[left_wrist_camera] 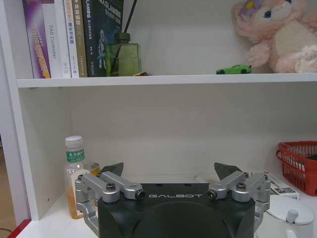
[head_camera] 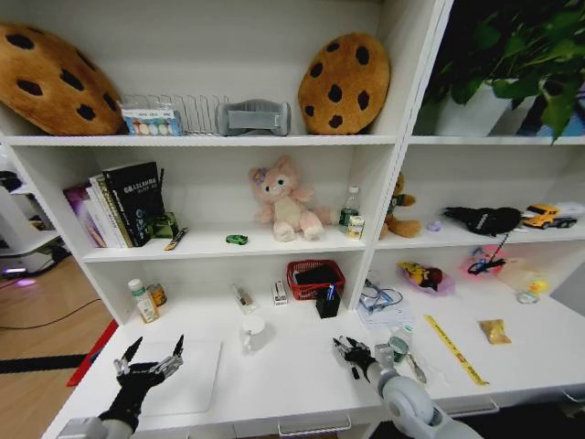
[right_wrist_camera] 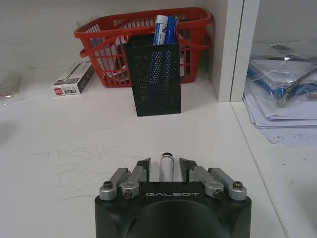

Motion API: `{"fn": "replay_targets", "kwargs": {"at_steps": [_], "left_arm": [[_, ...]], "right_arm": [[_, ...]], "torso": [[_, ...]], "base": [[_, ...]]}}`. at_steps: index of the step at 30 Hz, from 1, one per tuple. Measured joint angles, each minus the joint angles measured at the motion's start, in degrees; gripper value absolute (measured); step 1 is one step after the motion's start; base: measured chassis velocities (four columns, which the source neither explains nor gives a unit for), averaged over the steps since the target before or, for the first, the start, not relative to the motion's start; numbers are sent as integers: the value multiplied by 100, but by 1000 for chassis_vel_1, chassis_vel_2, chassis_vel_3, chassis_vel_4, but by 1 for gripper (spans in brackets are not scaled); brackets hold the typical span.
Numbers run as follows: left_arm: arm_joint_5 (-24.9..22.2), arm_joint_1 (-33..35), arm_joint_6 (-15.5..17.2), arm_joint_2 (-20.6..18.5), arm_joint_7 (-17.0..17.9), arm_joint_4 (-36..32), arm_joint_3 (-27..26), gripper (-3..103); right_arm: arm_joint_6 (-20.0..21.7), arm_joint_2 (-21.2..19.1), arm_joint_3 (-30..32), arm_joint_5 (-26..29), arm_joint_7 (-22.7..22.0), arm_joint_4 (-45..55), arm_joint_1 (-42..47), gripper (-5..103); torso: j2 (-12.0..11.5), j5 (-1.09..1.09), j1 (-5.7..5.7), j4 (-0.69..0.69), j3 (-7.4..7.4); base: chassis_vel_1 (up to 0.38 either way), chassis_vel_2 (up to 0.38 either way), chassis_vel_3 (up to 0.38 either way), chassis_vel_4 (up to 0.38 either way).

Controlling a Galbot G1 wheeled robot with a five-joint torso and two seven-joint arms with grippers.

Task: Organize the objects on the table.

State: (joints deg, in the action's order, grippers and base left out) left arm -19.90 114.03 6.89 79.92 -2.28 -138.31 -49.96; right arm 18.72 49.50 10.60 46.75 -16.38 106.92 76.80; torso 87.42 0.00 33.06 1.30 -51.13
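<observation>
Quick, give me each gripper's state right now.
Left gripper: open, holding nothing, above the laptop.
Right gripper: closing on a pen, facing the black mesh pen holder.

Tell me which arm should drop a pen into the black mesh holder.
Right, probably. The right gripper is already closing on a pen and faces the black mesh holder directly. The left gripper hangs open over the laptop, farther away.

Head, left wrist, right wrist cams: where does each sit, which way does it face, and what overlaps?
Head: on the head, looking forward and down at the desk and shelves; both arms show, left claw, right claw.
Left wrist: behind the open left claw, facing the shelf back, books above.
Right wrist: behind the right claw, closing on a pen, facing the pen holder.
Shared: red basket in all three.
</observation>
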Motion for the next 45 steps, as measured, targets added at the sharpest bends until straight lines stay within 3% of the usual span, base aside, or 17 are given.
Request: {"fn": "replay_targets", "kwargs": {"at_steps": [2,7,15,18,19,22,25,28,29,30,34,39,45], "left_arm": [[0,0,0,0,0,0,0,100],[0,0,0,0,0,0,0,100],[0,0,0,0,0,0,0,100],[0,0,0,0,0,0,0,100],[0,0,0,0,0,0,0,100],[0,0,0,0,0,0,0,100],[0,0,0,0,0,0,0,100],[0,0,0,0,0,0,0,100],[0,0,0,0,0,0,0,100],[0,0,0,0,0,0,0,100],[0,0,0,0,0,0,0,100],[0,0,0,0,0,0,0,100],[0,0,0,0,0,0,0,100]], "right_arm": [[7,0,0,0,1,0,4,33],[24,3,-9,0,14,0,13,13],[-27,3,-7,-9,70,2,31,11],[-567,50,-25,-146,308,-1,-77,11],[-567,50,-25,-146,308,-1,-77,11],[-1386,119,-98,-614,652,-120,-414,11],[-1718,148,-114,-817,780,-224,-568,11],[-2654,347,-229,-1218,987,-661,-1084,11],[-2654,347,-229,-1218,987,-661,-1084,11],[-2997,485,-285,-1415,1041,-937,-1283,11],[-3396,722,-355,-1672,1144,-1378,-1573,11],[-4214,1449,-557,-2252,1207,-2454,-2281,11],[-4339,1936,-611,-2377,1247,-2775,-2631,11]], "torso": [[0,0,0,0,0],[0,0,0,0,0],[0,0,0,0,0],[0,1,0,1,0],[0,1,0,1,0],[0,1,0,-1,0],[0,-1,0,-1,0],[0,-1,0,0,0],[0,-1,0,0,0],[0,0,0,-1,0],[0,-1,0,0,-1],[0,-1,0,-1,-1],[0,0,0,-1,-1]], "base": [[0,0,0,0],[0,0,0,0],[0,0,0,0],[0,0,0,0],[0,0,0,0],[0,0,0,0],[0,0,0,0],[0,0,0,0],[0,0,0,0],[0,0,0,0],[0,0,0,0],[0,0,0,0],[0,0,0,0]]}}
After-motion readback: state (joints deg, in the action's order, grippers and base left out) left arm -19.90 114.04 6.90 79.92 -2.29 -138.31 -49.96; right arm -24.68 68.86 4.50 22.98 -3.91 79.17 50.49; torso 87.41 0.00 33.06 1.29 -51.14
